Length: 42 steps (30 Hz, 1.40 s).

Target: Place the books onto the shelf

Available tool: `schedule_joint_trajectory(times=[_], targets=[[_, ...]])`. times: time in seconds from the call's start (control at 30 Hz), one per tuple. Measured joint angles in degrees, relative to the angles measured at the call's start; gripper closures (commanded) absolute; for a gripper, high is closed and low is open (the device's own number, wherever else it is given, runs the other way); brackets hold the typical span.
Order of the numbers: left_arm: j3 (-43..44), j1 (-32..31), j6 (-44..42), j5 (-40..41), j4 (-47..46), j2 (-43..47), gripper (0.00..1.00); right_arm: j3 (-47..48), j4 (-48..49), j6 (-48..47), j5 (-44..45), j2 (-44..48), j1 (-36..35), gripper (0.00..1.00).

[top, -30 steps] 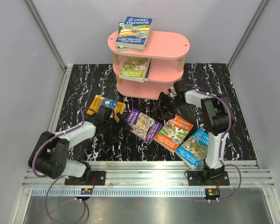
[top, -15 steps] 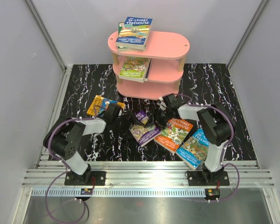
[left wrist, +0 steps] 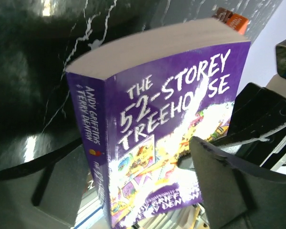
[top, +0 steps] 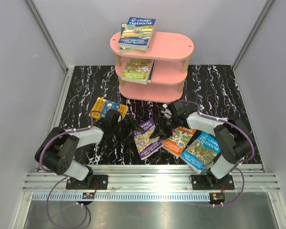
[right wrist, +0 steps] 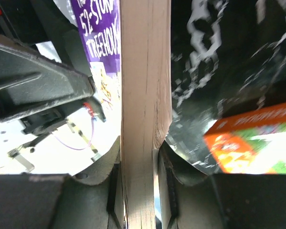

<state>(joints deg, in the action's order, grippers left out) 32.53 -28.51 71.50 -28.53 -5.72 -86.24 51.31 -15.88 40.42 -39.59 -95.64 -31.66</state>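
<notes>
A purple book [top: 148, 137] stands tilted up on the black floor between my two arms. My right gripper [top: 162, 127] is shut on its page edge [right wrist: 142, 95], with both pads pressed against the block of pages. From the other side my left gripper [top: 132, 133] stands open and wide around the spine end [left wrist: 97, 157], one finger [left wrist: 229, 186] lying over the cover. Books rest on the pink shelf [top: 174, 47]: two [top: 137, 32] on the top board and a green one [top: 137, 69] with another under it on the middle tier.
An orange book [top: 180, 138] and a blue book [top: 201, 150] lie flat just right of the purple one, under my right arm. A yellow-and-blue book [top: 107, 108] lies behind my left arm. White walls enclose the floor on three sides.
My right gripper has closed on the purple book's page edge, and the book has tipped up from lying flat. The left gripper has moved in around its spine end and narrowed a little.
</notes>
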Motion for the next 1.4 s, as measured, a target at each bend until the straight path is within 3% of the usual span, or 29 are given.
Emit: schedule_joint_trajectory(times=[0.03, 0.2, 0.23, 0.33, 0.43, 0.5, 0.57, 0.6, 0.63, 0.77, 0.8, 0.9, 0.93, 1.03, 1.07, 1.17, 1.2, 1.4], targets=[[-0.5, 0.0, 0.0, 0.4, 0.3, 1.3, 0.29, -0.2, -0.2, 0.9, -0.4, 0.7, -0.1, 1.00], [-1.7, 0.4, -0.3, 2.5, 1.9, 5.5, 0.50, -0.2, 0.0, 4.8, -0.9, 3.5, 0.0, 1.00], [-1.7, 0.4, -0.3, 2.7, 1.9, 5.7, 0.60, -0.2, 0.2, 5.7, -1.0, 3.8, 0.0, 1.00], [-1.7, 0.5, 0.3, 3.0, 1.4, 5.7, 0.64, -0.4, 0.1, 8.0, -1.0, 4.5, 0.2, 1.00], [-1.8, -0.1, 1.4, 3.1, -0.4, 5.7, 0.64, -1.0, -0.1, 10.2, -0.4, 6.4, 0.6, 1.00], [-1.8, -0.9, 2.3, 3.3, -1.4, 5.9, 0.57, -1.4, -0.5, 11.2, 0.1, 8.4, 0.7, 1.00], [-1.9, -1.5, 3.2, 3.8, -1.6, 7.2, 0.43, -1.7, -0.8, 12.2, 0.7, 10.7, 0.7, 1.00], [-2.0, -1.7, 4.0, 3.9, -1.8, 8.3, 0.29, -1.8, -0.8, 12.6, 1.0, 11.8, 0.7, 1.00], [-2.1, -2.0, 4.6, 3.8, -1.9, 9.4, 0.25, -1.8, -0.7, 12.9, 1.0, 12.7, 0.6, 1.00], [-2.2, -4.1, 7.3, 2.4, -4.3, 15.5, 0.24, -1.8, 1.7, 14.0, 0.8, 14.1, 0.0, 1.00], [-2.4, -4.2, 7.7, 2.4, -4.3, 16.7, 0.28, -1.8, 1.8, 14.3, 0.6, 14.3, 0.0, 1.00], [-3.2, -4.0, 8.5, 2.9, -4.0, 19.1, 0.58, -1.8, 3.0, 15.2, -0.1, 14.7, 0.0, 1.00], [-3.6, -4.0, 8.6, 3.0, -3.6, 19.6, 0.76, -1.8, 3.3, 15.4, -0.3, 14.8, 0.1, 1.00], [-3.8, -4.0, 9.3, 2.9, -4.7, 20.3, 1.00, -2.0, 3.2, 16.1, -0.3, 15.0, 0.1, 1.00], [-3.8, -4.0, 9.4, 2.9, -4.5, 20.6, 1.00, -2.1, 3.5, 16.3, -0.4, 15.1, 0.2, 0.88], [-3.7, -4.0, 9.4, 2.9, -4.1, 20.9, 1.00, -2.0, 3.3, 16.5, -0.4, 15.5, 0.2, 0.14], [-3.3, -3.8, 9.6, 2.9, -3.8, 21.2, 1.00, -2.0, 2.6, 16.4, -0.3, 15.7, 0.2, 0.00], [6.2, -0.8, 4.1, -1.3, 3.6, 21.6, 1.00, 1.0, -2.5, 12.3, -0.3, 18.8, -0.1, 0.00]])
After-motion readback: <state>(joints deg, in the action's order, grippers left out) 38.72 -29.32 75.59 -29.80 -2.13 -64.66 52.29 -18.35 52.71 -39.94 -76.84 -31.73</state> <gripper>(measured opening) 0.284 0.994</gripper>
